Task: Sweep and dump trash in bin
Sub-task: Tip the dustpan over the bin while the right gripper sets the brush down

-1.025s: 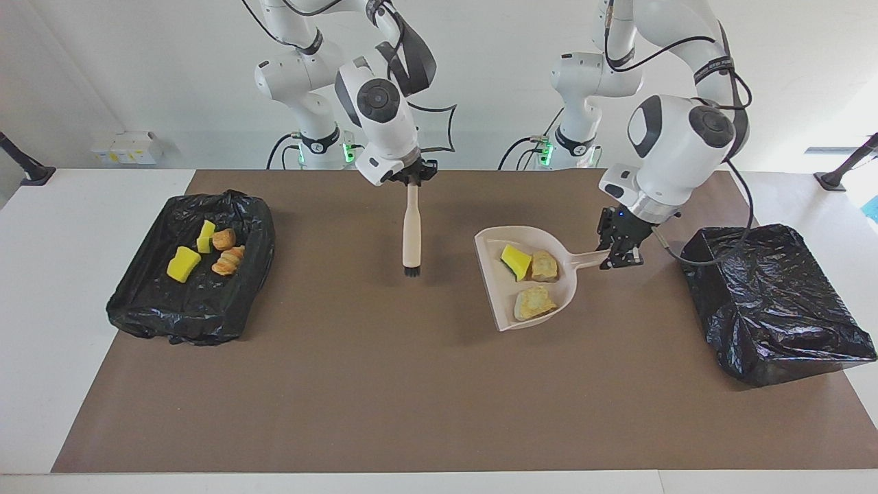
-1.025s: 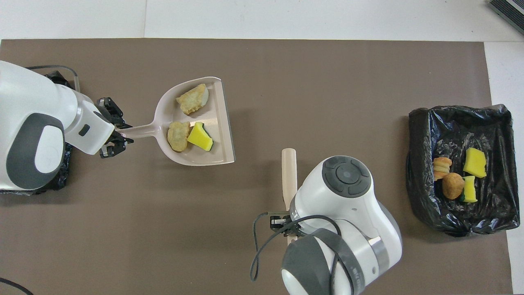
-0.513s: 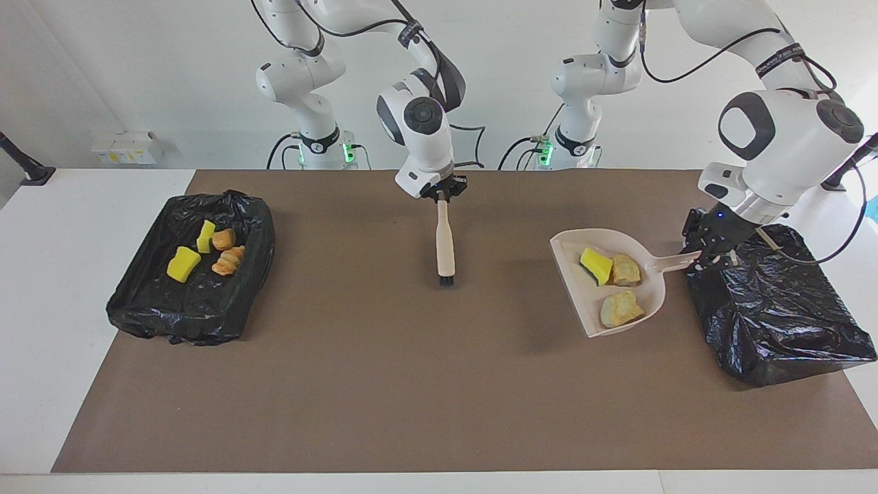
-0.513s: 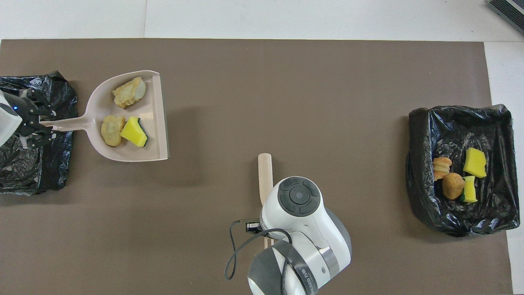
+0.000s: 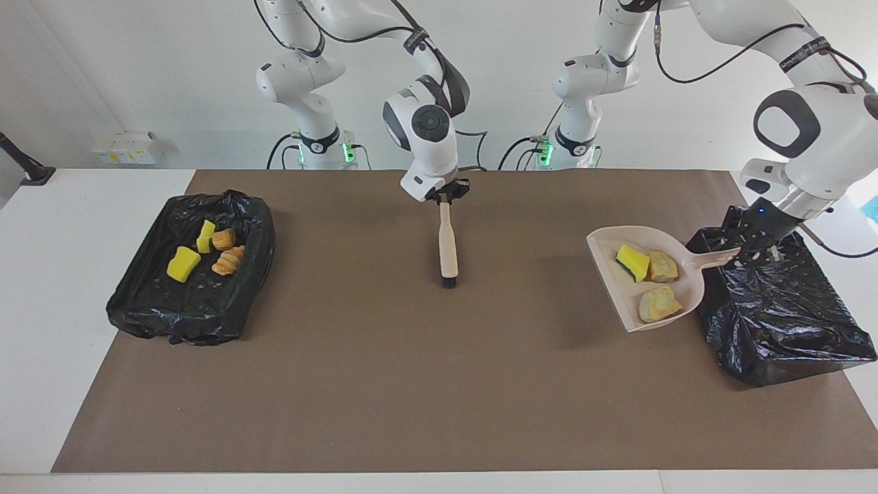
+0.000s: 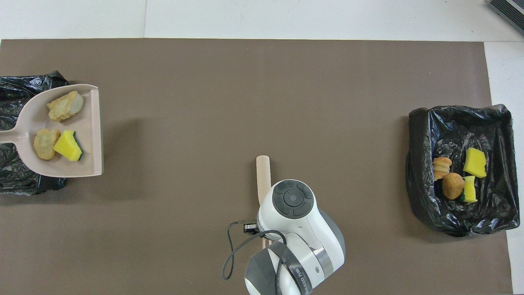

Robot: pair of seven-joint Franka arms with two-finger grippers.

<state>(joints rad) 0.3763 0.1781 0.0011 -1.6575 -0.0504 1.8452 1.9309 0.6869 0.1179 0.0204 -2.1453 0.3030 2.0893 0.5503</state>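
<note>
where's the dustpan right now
The beige plastic dustpan, carrying three scraps, is held up by its handle in the left gripper, at the edge of the black-lined bin at the left arm's end of the table.

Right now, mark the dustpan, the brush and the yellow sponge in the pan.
dustpan (image 5: pixel 607 248), facing view, bare floor of pan
brush (image 5: pixel 447 247), facing view, mid handle
yellow sponge (image 6: pixel 67 146), overhead view, top face
</note>
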